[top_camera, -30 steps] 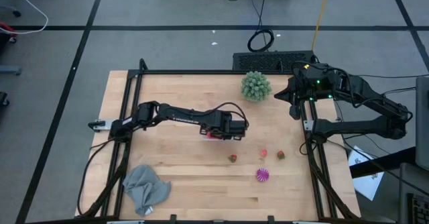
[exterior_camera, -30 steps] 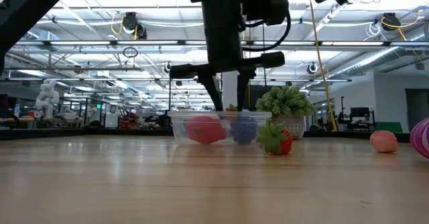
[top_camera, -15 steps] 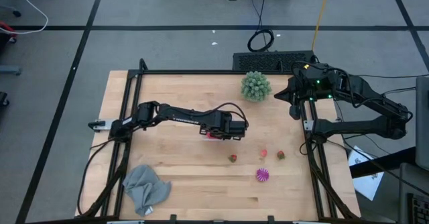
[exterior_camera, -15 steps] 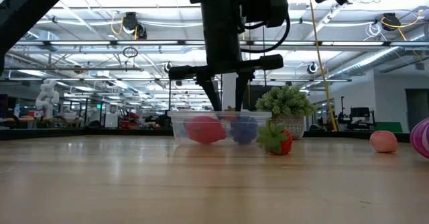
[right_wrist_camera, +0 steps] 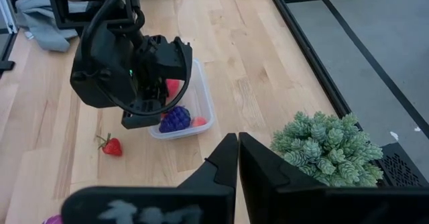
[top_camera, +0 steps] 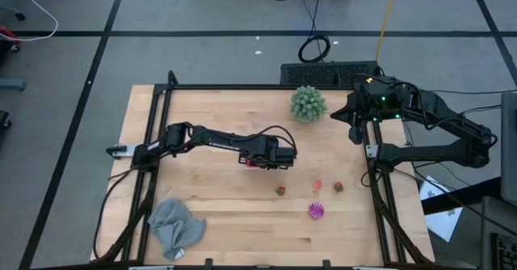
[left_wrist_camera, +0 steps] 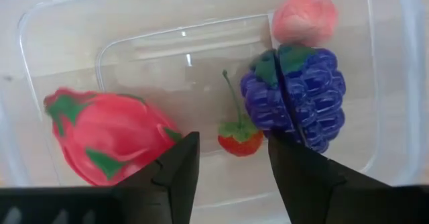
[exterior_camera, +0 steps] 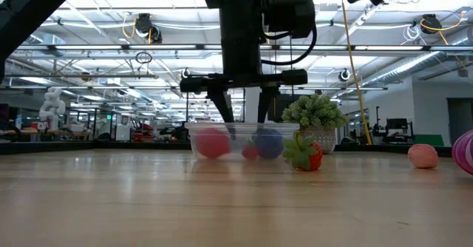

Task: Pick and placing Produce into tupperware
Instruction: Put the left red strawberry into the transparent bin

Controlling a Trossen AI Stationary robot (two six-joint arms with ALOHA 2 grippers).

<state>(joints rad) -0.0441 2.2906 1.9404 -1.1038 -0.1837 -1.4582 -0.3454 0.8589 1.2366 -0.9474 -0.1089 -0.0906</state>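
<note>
Item: my left pincer (left_wrist_camera: 231,158), released, above the clear rectangular plastic tupperware (top_camera: 260,162). Loose red strawberry (top_camera: 280,191) lies just right-near it; right pincer (right_wrist_camera: 238,158) clenched, far-right.

Grey floor (top_camera: 202,52) crossed by dark lines surrounds the wooden table (top_camera: 210,108). Beyond the far edge, a hall with ceiling lights (exterior_camera: 144,25) glowing overhead.

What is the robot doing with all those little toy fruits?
It is putting them in the clear tupperware. The left tool hangs open over it, above a small red strawberry lying beside the pink dragon fruit and purple grapes. More produce waits on the table. The right tool is shut, parked aside.
</note>
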